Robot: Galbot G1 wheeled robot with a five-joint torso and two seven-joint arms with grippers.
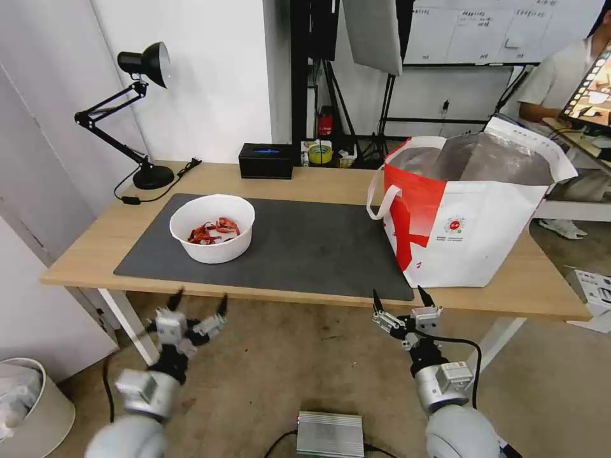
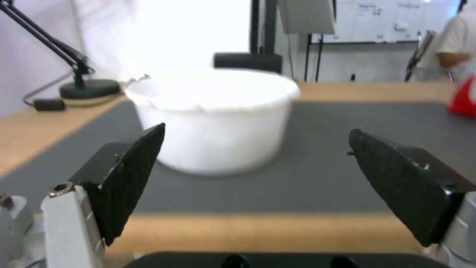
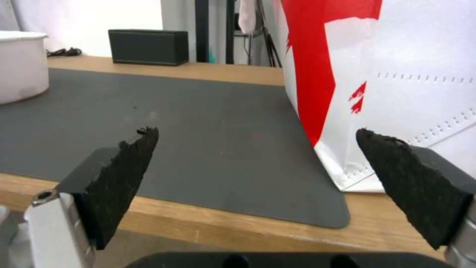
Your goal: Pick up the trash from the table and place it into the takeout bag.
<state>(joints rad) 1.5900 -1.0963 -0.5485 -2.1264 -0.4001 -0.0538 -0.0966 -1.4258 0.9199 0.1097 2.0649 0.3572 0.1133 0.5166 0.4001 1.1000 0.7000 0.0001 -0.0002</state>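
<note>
Far left on the table point(image 1: 331, 184): black desk lamp point(image 1: 137, 114), base near the far-left corner, cable trailing toward the mat. We note the dark grey mat point(image 1: 305, 248) covers most of the table's middle.

L gripper point(image 1: 197, 302) hangs below and in front of the near table edge, left side, fingers spread wide, nothing between them. In the left wrist view it point(image 2: 255, 167) points straight at the bowl, still apart from it.

White round bowl point(image 1: 212, 228) sits on the left part of the mat, upright. Contents: red scraps point(image 1: 213, 230) in a small heap at the bottom, w/ a bit of pale stuff mixed in; can't tell what. Bowl otherwise mostly empty. In the left wrist view the bowl point(image 2: 213, 119) is seen side-on, contents hidden by the wall.

Black rectangular box point(image 1: 266, 160) at the far edge, centre, off the mat.

R gripper point(image 1: 402, 302) below the near edge, right of centre, fingers apart, holding nothing. In the right wrist view it point(image 3: 258, 167) faces the mat's near-right corner and the bag's lower corner.

Takeout bag point(image 1: 471, 216) stands upright at the table's right end, near corner overlapping the mat's right edge. Mouth open, silver foil lining visible; we can't see down to what's inside. White loop handle hangs on its left side; small round red logo on the near face.
</note>
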